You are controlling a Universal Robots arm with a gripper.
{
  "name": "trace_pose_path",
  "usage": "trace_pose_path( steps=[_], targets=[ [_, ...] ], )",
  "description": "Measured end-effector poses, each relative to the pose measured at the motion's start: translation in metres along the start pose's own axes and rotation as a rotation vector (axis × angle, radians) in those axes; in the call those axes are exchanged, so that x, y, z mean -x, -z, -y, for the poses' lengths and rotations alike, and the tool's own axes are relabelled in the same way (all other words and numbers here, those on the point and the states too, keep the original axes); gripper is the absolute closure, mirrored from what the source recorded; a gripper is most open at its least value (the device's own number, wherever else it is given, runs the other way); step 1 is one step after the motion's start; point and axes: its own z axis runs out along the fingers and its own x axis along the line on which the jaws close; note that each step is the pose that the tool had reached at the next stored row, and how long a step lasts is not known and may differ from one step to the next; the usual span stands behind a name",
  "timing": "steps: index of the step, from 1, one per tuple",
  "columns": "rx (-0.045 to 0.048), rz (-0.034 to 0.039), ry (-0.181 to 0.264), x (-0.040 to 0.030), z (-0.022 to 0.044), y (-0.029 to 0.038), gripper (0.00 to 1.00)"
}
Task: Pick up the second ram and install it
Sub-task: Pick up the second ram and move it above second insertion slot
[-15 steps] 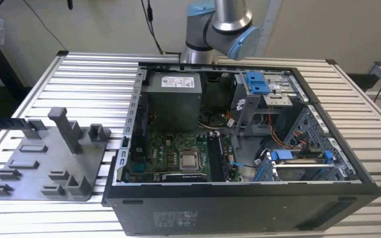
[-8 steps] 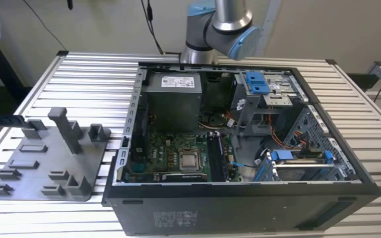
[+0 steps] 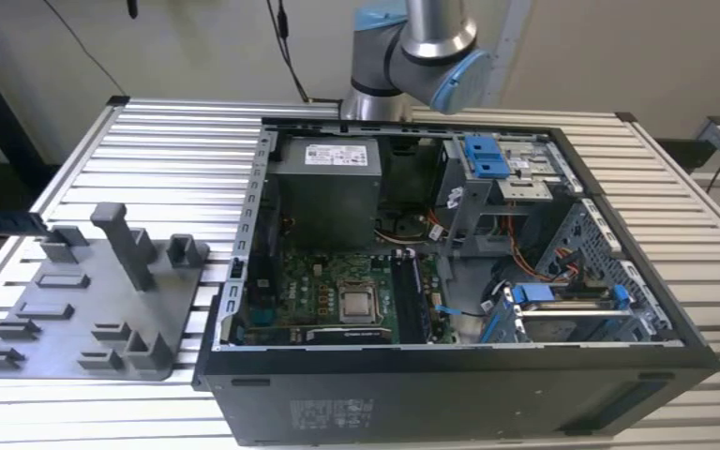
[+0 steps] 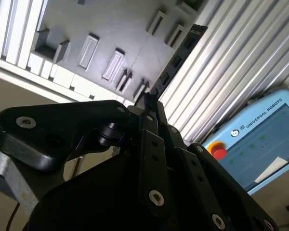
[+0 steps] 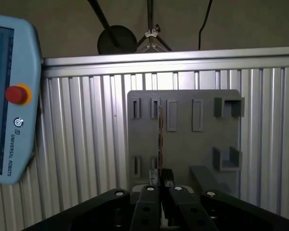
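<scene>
**Q:** Holding what, exactly?

**A:** Gripper (image 5: 161, 179), fingers closed on one short end of the second ram (image 5: 160, 139). In the first wrist view the stick runs straight out beyond the fingertips, edge-on. In the second wrist view its dark flat face shows.

**Q:** What lies past it?

**A:** Grey fixture plate (image 5: 183, 144) on the ribbed table (image 5: 86, 144), farther from the gripper than the stick. Teach pendant (image 5: 9, 96) off to one side. The two wrist views set the stick against different parts of the plate, so I judge it hangs clear of the plate, not seated in a slot.

**Q:** How should it handle?

**A:** Light and stiff, I would say: a thin board that will not sag from an end grip. It is fragile, though, at the chips and along the contact edge. The faces look smooth, so a pinch at one end could let it pivot. The safest hold is on bare board near the short ends or the top edge, never on the contacts.
</scene>
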Motion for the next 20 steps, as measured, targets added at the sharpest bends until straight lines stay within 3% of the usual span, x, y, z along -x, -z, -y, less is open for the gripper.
trace_pose_path(
  steps=[20],
  targets=[
    [0.0000, 0.0000, 0.000, -0.0003, 0.0004, 0.0148, 0.86]
  ],
)
